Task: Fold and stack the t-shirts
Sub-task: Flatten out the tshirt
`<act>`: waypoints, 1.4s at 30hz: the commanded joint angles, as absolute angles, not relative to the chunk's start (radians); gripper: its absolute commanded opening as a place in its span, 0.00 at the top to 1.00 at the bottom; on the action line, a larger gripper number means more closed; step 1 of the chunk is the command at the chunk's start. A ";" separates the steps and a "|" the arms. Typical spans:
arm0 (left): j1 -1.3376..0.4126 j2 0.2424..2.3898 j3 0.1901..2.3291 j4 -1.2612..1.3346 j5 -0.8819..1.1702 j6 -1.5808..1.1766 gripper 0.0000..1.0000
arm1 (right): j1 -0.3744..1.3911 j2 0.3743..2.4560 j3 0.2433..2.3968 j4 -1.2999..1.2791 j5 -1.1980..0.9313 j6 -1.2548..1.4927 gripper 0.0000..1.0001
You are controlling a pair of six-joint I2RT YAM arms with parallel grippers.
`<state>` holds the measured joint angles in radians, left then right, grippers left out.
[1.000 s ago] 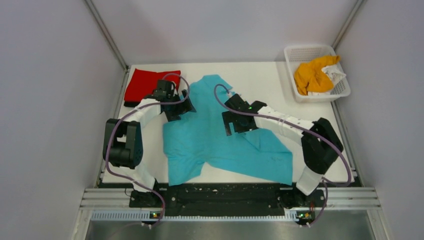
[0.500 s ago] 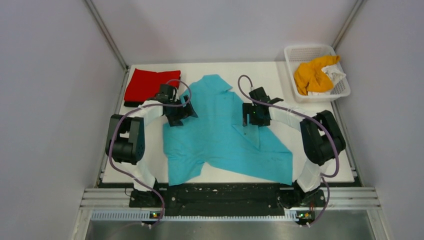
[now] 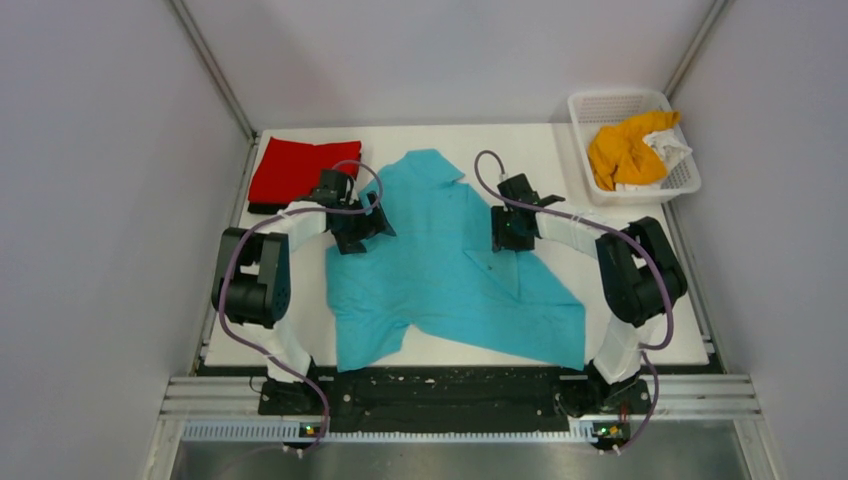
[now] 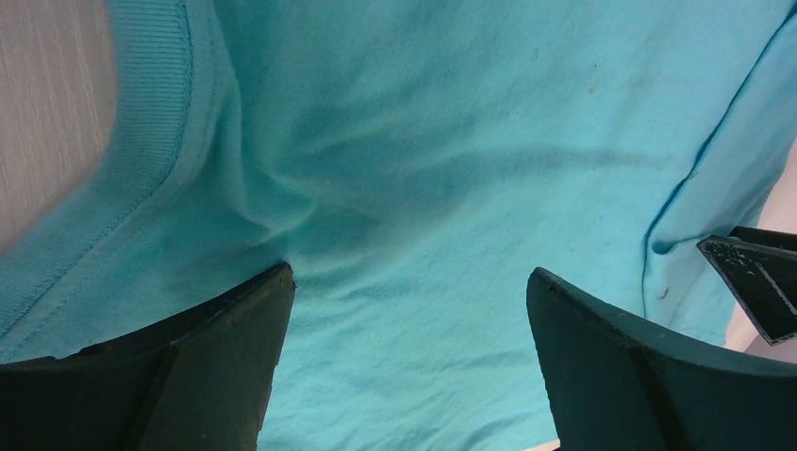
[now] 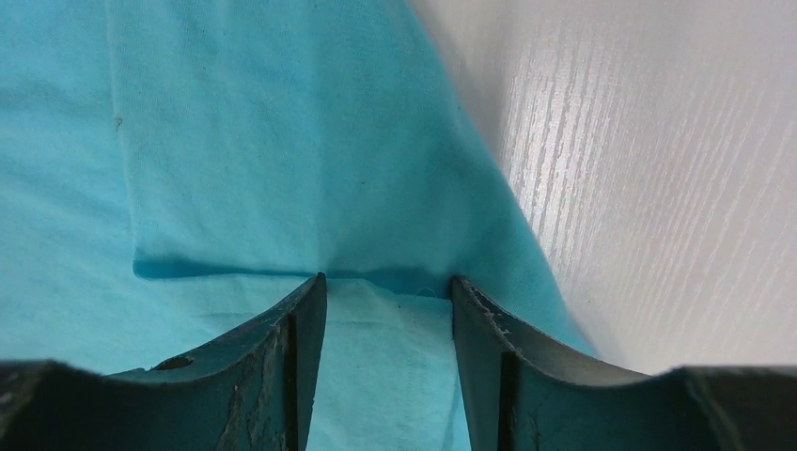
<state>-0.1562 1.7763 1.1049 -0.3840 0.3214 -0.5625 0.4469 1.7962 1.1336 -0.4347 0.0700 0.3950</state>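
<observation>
The turquoise shirt (image 3: pixel 450 285) lay spread at the table's centre. At its ten o'clock edge the left gripper (image 3: pixel 362 232) stood wide apart over the cloth, holding nothing. At two o'clock the right gripper (image 3: pixel 510 238) stood half apart, straddling a fold, nothing visibly pinched. A red shirt (image 3: pixel 298 170) lay at eleven o'clock.

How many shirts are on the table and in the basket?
4: turquoise spread at centre, red folded at far left, orange and white crumpled in the basket. Others may hide beneath.
</observation>
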 commanded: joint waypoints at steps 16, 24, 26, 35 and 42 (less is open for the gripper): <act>-0.158 1.809 1.122 -0.360 0.304 -0.571 0.01 | 0.439 1.753 1.117 -0.496 0.086 0.340 0.67; -0.158 1.814 1.133 -0.371 0.292 -0.571 0.01 | 0.439 1.723 1.143 -0.517 0.125 0.332 1.00; -0.158 1.819 1.134 -0.370 0.290 -0.571 0.01 | 0.439 1.708 1.163 -0.537 0.182 0.326 1.00; -0.158 1.831 1.157 -0.381 0.279 -0.571 0.01 | 0.373 1.721 1.301 -0.625 0.493 0.244 1.00; -0.158 1.853 1.202 -0.405 0.276 -0.567 0.01 | 0.266 1.798 1.402 -0.508 0.678 0.150 1.00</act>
